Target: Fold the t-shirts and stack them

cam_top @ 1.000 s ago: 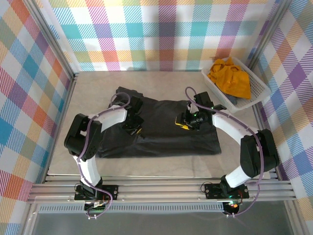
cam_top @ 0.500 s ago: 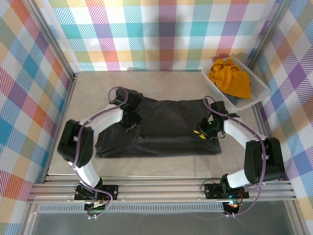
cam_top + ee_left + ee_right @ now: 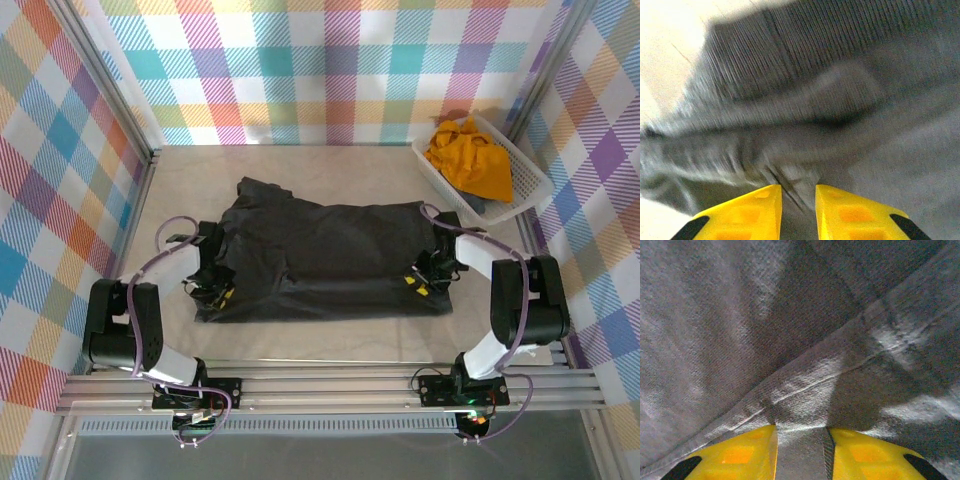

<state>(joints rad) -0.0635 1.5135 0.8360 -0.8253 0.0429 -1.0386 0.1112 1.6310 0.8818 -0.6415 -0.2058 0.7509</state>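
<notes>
Starting nearest: both arm bases sit on the metal rail [image 3: 330, 385] at the near edge, then a bare strip of table [image 3: 330, 335]. Just past that, the black t-shirt [image 3: 330, 250] lies mid-table as a wide folded slab, long side running left to right, with a rumpled bump at its far left corner. The left gripper [image 3: 215, 291] is down at the shirt's near left end, touching the fabric. In the left wrist view the left gripper [image 3: 798, 187] has its yellow fingers [image 3: 757, 210] a narrow slot apart with a ridge of the black t-shirt [image 3: 840, 100] running into the slot; the frame is blurred, so I cannot tell if it is actually gripping. The right gripper [image 3: 420, 284] is at the shirt's near right corner. In the right wrist view the right gripper [image 3: 801, 427] is part open over a folded strip of the black t-shirt [image 3: 740, 315] with a stitched hem line leading into the gap. Farther back on the right, well apart from the black shirt, is a white basket [image 3: 437, 187] holding the mustard t-shirt [image 3: 475, 160], bunched up and unfolded. Checked walls [image 3: 330, 70] stand behind.
</notes>
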